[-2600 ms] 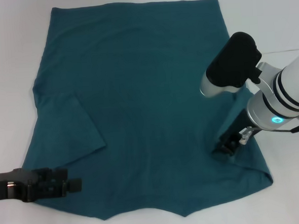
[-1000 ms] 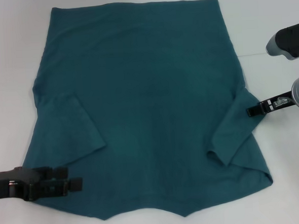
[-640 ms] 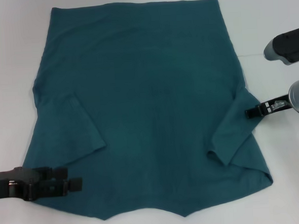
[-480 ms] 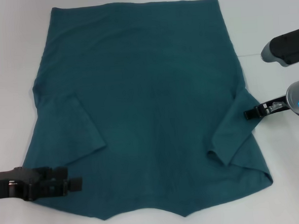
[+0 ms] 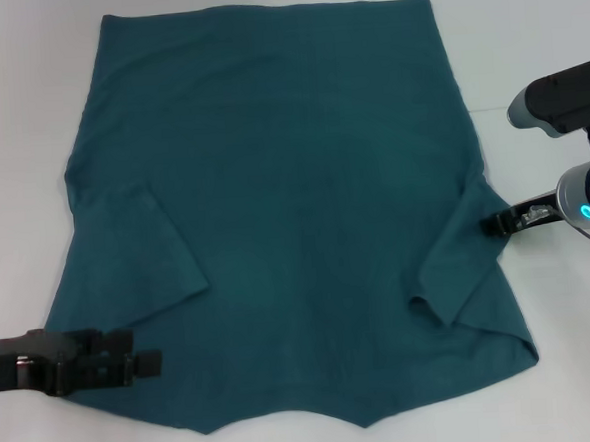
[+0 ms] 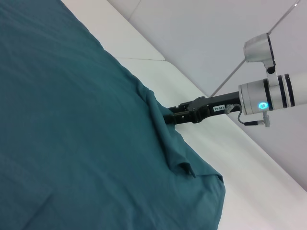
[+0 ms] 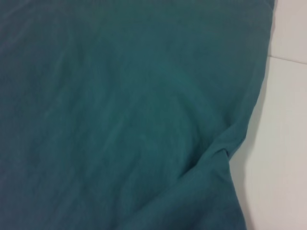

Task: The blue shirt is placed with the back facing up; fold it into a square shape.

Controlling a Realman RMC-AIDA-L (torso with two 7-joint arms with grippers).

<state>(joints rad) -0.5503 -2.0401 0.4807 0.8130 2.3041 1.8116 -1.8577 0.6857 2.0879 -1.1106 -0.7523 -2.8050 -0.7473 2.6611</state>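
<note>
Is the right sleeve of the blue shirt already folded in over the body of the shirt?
Yes: in the head view the blue shirt has its right sleeve lying on its body, beside the right gripper.

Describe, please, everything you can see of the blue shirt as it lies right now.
The blue shirt is a large, plain, dark teal knit tee spread flat on the white table, its straight hem farthest from the robot. Both short sleeves are folded inward onto the body. The right gripper meets its right edge beside the folded sleeve, where the cloth bunches slightly. The left gripper rests over its near left corner.
</note>
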